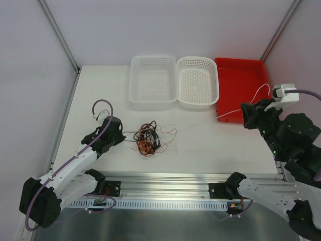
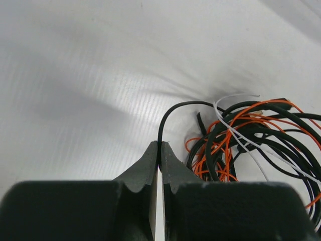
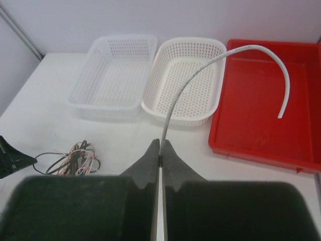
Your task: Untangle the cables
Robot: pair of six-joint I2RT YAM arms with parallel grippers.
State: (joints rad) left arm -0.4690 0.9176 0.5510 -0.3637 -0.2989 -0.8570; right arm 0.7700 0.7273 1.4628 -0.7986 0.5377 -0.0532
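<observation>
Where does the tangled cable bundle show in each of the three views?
Top external: centre-left on the table, the cable bundle just right of the left gripper.
Left wrist: right half, beyond the gripper.
Right wrist: lower left, small.
Shared landmark: the left gripper, shut on a black strand.

Tangled black-and-orange cables (image 1: 148, 139) lie mid-table; white cable (image 3: 251, 46) stretches rightward.

The left gripper (image 2: 159, 146) has its fingers (image 2: 144, 168) pinched on a black cable (image 2: 185, 102) that arcs right into a tangle of black, orange and white cables (image 2: 251, 135) on the white counter (image 2: 90, 75).
</observation>
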